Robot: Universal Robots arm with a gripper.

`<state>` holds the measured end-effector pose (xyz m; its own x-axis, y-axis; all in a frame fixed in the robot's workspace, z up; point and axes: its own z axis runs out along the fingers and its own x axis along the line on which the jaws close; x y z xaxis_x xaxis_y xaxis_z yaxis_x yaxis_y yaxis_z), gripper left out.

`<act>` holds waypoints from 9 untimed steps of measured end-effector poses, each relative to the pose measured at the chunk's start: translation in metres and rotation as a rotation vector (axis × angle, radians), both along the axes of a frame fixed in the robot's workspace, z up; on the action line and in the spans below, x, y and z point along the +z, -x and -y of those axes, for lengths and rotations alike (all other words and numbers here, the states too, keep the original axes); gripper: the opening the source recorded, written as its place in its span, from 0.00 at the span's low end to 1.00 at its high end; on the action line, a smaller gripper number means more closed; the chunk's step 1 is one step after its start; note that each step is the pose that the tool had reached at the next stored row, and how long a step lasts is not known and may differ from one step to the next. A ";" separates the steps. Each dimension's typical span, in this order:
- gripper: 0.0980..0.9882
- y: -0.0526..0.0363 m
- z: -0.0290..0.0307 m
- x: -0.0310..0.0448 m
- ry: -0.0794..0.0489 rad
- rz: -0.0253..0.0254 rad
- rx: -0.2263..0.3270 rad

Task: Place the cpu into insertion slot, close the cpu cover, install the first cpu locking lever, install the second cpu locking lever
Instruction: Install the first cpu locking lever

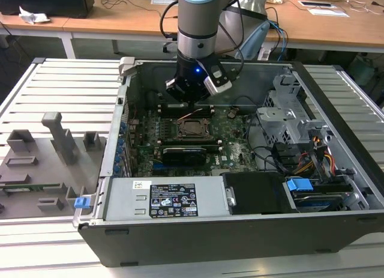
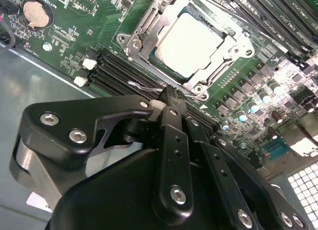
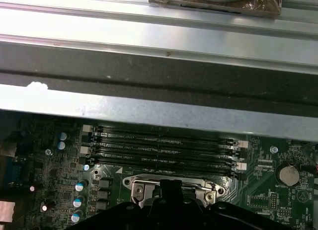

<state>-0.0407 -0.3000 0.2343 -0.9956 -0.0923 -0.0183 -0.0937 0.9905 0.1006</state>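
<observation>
In the second wrist view the cpu (image 2: pixel 191 41) lies flat in the insertion slot (image 2: pixel 206 88), its silver top showing through the window of the cpu cover (image 2: pixel 141 29), which is folded down over it. A thin wire locking lever (image 2: pixel 141 84) runs along the slot's near edge. My gripper (image 2: pixel 166 97) is shut, its black fingertips together and at that lever's middle. In the exterior view the gripper (image 1: pixel 191 102) hangs just behind the slot (image 1: pixel 192 129) inside the open computer case. The first wrist view has the slot's edge (image 3: pixel 171 183) just past the gripper's dark body.
Long black memory slots (image 3: pixel 164 145) lie between the slot and the case's metal wall (image 3: pixel 159 115). A black expansion card (image 1: pixel 186 153) sits in front of the slot. Drive cage (image 1: pixel 288 119) and cables fill the exterior view's right. A grey fixture plate (image 1: pixel 42 164) lies outside the case.
</observation>
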 end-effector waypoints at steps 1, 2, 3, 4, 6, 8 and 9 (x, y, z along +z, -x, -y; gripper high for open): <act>0.01 0.0000 -0.0004 -0.0003 0.000 0.0002 0.000; 0.01 0.0000 -0.0009 -0.0004 0.000 0.0000 0.000; 0.01 0.0000 -0.0012 -0.0004 0.000 -0.0001 0.000; 0.01 -0.0002 -0.0015 -0.0007 0.000 0.0000 0.000; 0.01 -0.0005 -0.0021 -0.0011 0.000 -0.0001 0.000; 0.01 -0.0006 -0.0022 -0.0014 0.000 -0.0001 0.000; 0.01 -0.0006 -0.0022 -0.0016 0.000 -0.0002 0.000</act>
<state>-0.0401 -0.2978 0.2327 -0.9956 -0.0924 -0.0182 -0.0937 0.9905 0.1007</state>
